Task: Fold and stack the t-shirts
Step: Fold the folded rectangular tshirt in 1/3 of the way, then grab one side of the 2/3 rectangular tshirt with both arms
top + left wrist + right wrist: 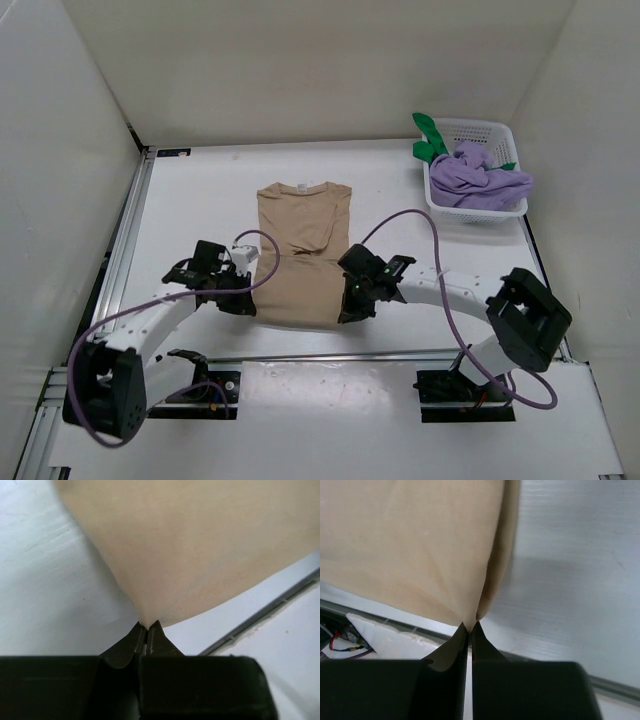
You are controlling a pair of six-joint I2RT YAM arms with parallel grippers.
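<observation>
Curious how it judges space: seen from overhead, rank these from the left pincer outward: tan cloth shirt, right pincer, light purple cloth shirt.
1. Tan cloth shirt: pinched in the left pincer.
2. Right pincer: across the hem, rightward.
3. Light purple cloth shirt: far right, in the white plastic mesh basket.

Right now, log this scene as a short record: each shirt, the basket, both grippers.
tan shirt: spread on the table, collar toward the far side
purple shirt: bunched in the white basket
green shirt: in the same basket, hanging over its far-left corner
left gripper: shut on the tan shirt's near left hem corner
right gripper: shut on the near right hem corner
stack: none yet
</observation>
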